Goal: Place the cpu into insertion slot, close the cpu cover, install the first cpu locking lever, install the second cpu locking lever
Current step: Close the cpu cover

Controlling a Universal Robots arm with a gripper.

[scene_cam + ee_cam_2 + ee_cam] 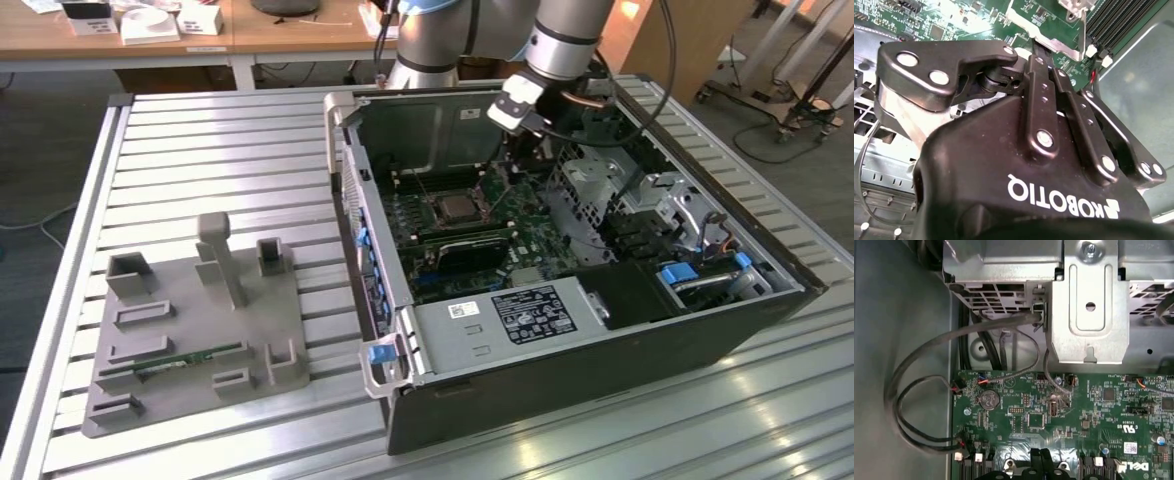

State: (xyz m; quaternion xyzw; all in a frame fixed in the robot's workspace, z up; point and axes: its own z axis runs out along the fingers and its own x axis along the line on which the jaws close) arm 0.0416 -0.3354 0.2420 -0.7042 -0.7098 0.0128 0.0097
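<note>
In the exterior view the gripper (537, 160) hangs inside the open computer case (414, 125) on the slatted worktop (227, 150), near the insertion slot (454, 208) on the green board (531, 252), while in the second wrist view, then the first wrist view, its fingers (1036, 75) (1035, 464) are clenched together over that board, nothing visible between them.

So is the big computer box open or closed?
Open. The computer case lies with its side uncovered, and the green circuit board inside is in plain sight.

The arm (567, 35) is cut off at the exterior view's top; whether the insertion slot (454, 208) is covered cannot be told.
</note>
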